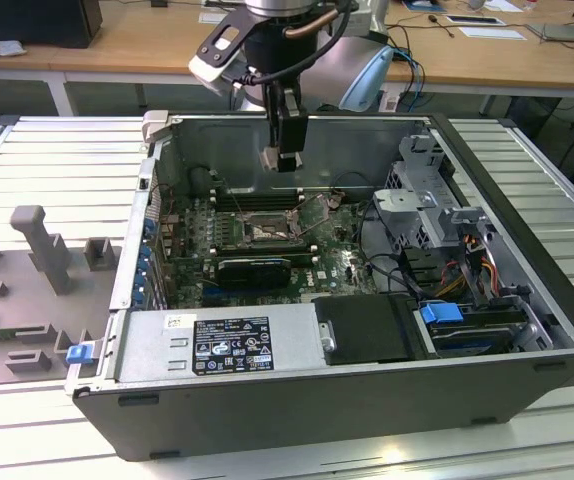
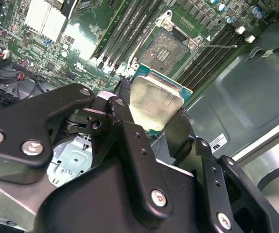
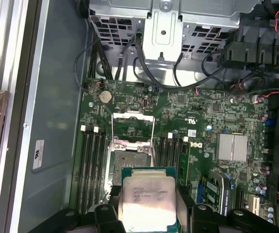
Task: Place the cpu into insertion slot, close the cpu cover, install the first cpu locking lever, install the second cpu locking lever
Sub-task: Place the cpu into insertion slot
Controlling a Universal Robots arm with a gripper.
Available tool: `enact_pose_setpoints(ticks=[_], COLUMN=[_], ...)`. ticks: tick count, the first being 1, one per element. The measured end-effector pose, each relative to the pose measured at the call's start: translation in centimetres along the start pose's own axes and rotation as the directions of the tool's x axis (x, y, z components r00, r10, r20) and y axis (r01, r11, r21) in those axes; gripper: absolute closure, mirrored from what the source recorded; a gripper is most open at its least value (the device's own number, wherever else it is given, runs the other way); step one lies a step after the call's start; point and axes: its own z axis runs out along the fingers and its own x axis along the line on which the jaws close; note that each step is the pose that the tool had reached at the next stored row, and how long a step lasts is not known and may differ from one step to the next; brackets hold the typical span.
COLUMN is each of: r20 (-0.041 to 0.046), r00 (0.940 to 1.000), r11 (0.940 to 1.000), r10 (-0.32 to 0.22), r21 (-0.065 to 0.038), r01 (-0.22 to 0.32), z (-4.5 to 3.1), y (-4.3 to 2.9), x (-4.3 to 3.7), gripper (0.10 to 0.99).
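Note:
The cpu (image 3: pixel 147 196), a pale silvery square chip on a green edge, is pinched between my black fingers (image 2: pixel 130 141). My gripper (image 1: pixel 285 160) hangs inside the open computer case, shut on the cpu (image 2: pixel 156 99) and well above the motherboard. The insertion slot (image 3: pixel 131 158) lies bare below, just beyond the chip, its grey contact field (image 2: pixel 166 48) uncovered. The cpu cover (image 3: pixel 132 125) is a silver frame swung open away from the socket. A thin wire lever (image 2: pixel 219 46) sticks out beside the socket. In the exterior view the socket (image 1: pixel 267 232) sits below and slightly towards the exterior view's left of the gripper.
Long black memory slots (image 3: pixel 92 165) flank the socket on both sides. A silver heatsink (image 3: pixel 232 147) and cables (image 3: pixel 217 63) lie farther along the board. The case holds a metal drive cage (image 1: pixel 417 190) and a power supply box (image 1: pixel 222 345). Grey fixtures (image 1: pixel 37 250) stand at the exterior view's left.

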Motion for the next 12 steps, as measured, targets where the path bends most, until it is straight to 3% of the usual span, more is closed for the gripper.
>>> enact_pose_setpoints(ticks=[12], r20=[-0.0001], r00=[1.0], r11=[1.0], r10=[0.0], r21=[0.0], r01=[0.0], z=[0.6], y=[-0.05], x=[-0.01], gripper=[0.561])
